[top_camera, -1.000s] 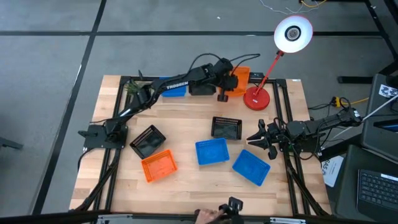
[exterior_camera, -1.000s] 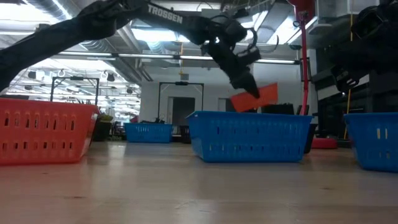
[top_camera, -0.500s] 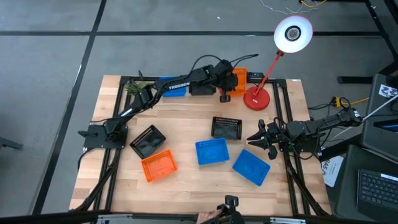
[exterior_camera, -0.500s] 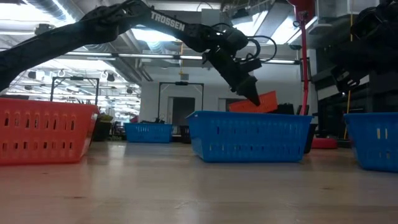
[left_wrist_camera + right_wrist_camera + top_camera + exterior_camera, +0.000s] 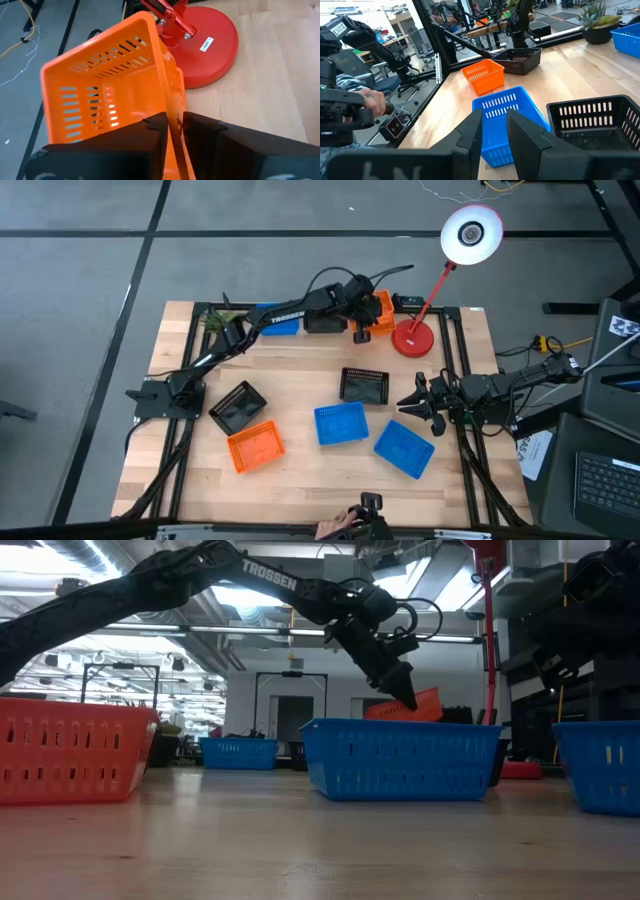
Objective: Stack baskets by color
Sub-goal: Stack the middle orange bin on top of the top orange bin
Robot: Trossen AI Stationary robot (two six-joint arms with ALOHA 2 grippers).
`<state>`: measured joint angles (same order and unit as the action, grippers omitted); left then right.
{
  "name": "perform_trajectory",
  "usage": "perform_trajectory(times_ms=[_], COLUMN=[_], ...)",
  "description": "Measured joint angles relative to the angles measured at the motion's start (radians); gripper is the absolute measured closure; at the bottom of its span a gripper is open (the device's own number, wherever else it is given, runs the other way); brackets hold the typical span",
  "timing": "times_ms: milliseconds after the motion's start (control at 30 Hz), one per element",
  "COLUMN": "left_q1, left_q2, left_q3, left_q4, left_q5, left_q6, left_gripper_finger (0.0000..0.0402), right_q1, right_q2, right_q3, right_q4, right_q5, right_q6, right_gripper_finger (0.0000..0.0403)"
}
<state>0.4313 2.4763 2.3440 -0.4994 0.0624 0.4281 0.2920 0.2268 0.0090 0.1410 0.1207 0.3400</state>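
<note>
At the bench's far edge, just beside the red lamp base [image 5: 412, 338], the left end effector [image 5: 172, 131] straddles one slotted wall of a tilted orange basket [image 5: 107, 95], fingers only loosely parted around the rim. The thin plastic basket looks light, stiff and slippery, best pinched mid-wall. The right end effector [image 5: 415, 403] waits half-open and empty near the bench's right edge.

The red lamp base [image 5: 412, 338] crowds the far orange basket [image 5: 382, 307]; bare table [image 5: 300, 370] lies before them.
</note>
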Motion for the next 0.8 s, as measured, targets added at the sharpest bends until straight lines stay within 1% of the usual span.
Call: perform_trajectory(times_ms=[200,333,667,800], left_q1=[0.004,0.011,0.014,0.008], left_q2=[0.000,-0.001,-0.001,-0.001], left_q3=[0.000,0.000,0.000,0.000], left_q4=[0.000,0.012,0.026,0.063], left_q5=[-0.003,-0.025,-0.018,-0.044], left_q6=[0.035,0.075,0.100,0.138], left_gripper_finger=[0.0342,0.0342,0.0342,0.0342], right_q1=[0.000,0.000,0.000,0.000], right_q2=[0.000,0.000,0.000,0.000], right_q3=[0.000,0.000,0.000,0.000], right_q4=[0.000,-0.001,-0.005,-0.005], right_q5=[0.000,0.000,-0.001,-0.001], right_q6=[0.000,0.000,-0.003,-0.003], right_gripper_finger=[0.0315,0.0315,0.0315,0.0315])
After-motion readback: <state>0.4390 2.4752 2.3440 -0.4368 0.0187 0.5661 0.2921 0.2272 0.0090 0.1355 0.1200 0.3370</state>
